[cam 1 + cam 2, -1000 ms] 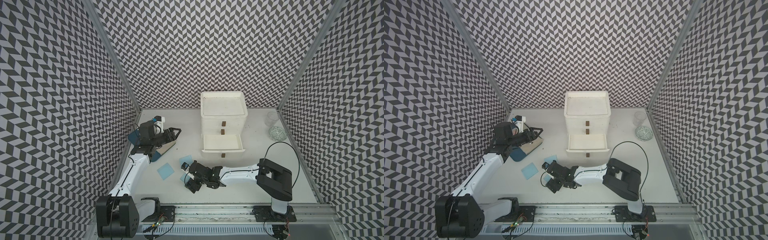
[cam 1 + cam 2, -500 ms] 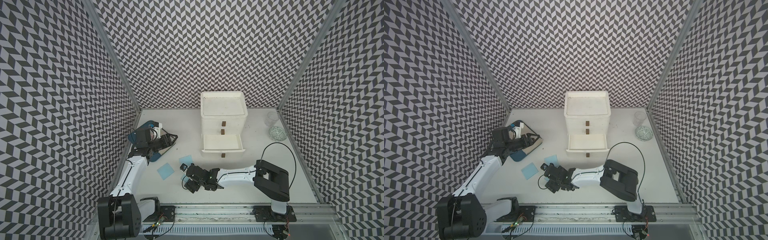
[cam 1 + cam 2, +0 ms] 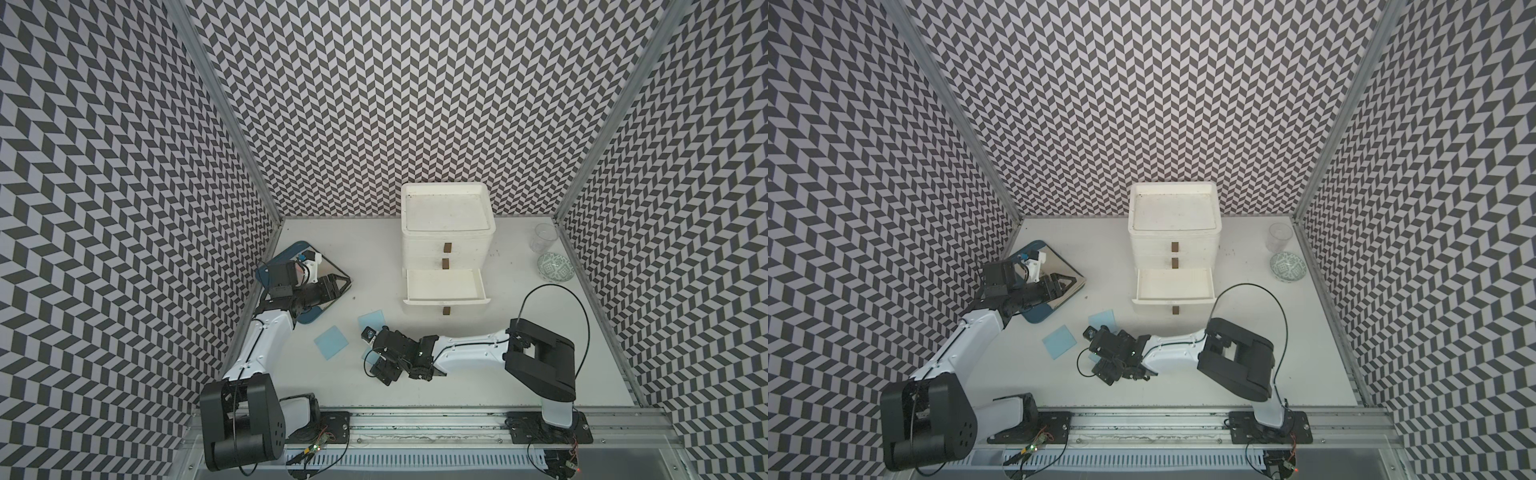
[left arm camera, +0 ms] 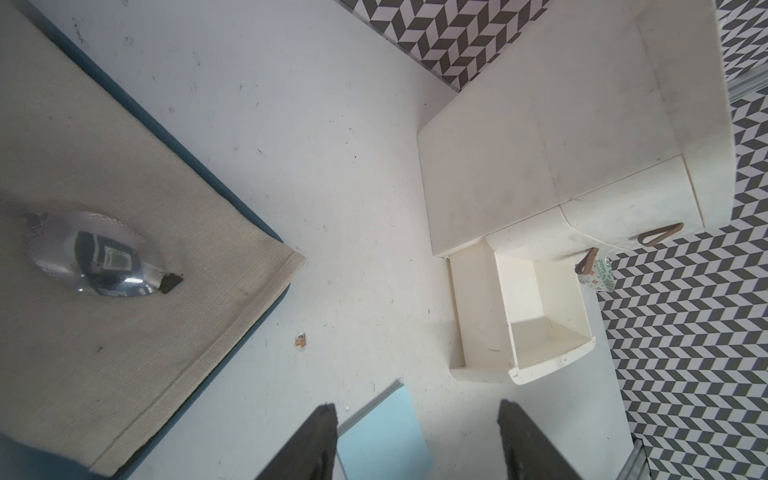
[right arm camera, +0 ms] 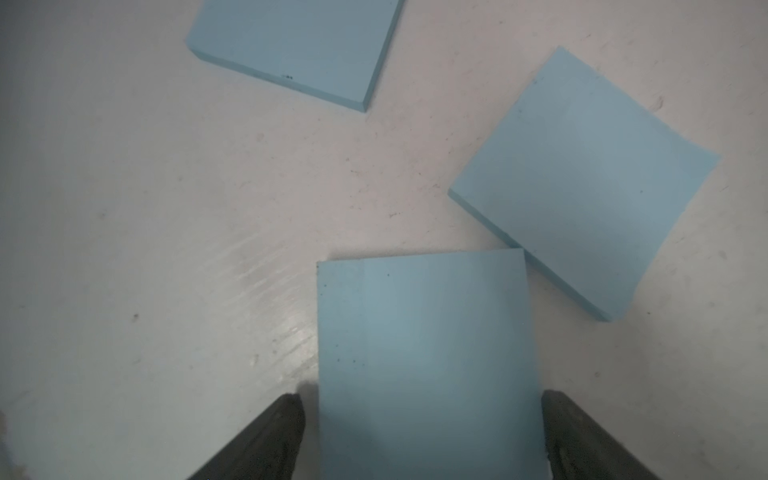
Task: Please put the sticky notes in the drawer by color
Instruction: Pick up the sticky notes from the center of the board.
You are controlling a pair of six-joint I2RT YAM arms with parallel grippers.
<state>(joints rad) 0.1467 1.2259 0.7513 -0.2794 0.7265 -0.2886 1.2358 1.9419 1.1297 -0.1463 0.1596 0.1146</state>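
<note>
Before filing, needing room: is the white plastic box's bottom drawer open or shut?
Open: the white plastic bottom drawer is pulled forward, its interior showing.

Pale blue sticky notes [image 5: 582, 178]: three, counted in right wrist view. Both top views show two whole, near, left of centre; third mostly under right arm [image 3: 469, 359].
White drawer [image 3: 424, 249]: one box, far centre. Three drawers, three brown handles [image 3: 447, 248]. One pulled out, two shut.
Dark blue tray [image 3: 308, 319]: one, left.
Beige cloth [image 4: 104, 187]: one.
Metal spoon [image 4: 91, 253]: one.
Clear cup [image 3: 544, 237]: one, far right.
Patterned dish [image 3: 556, 267]: one, far right.
Robot arms: two, counting left arm [image 3: 266, 345].
</note>
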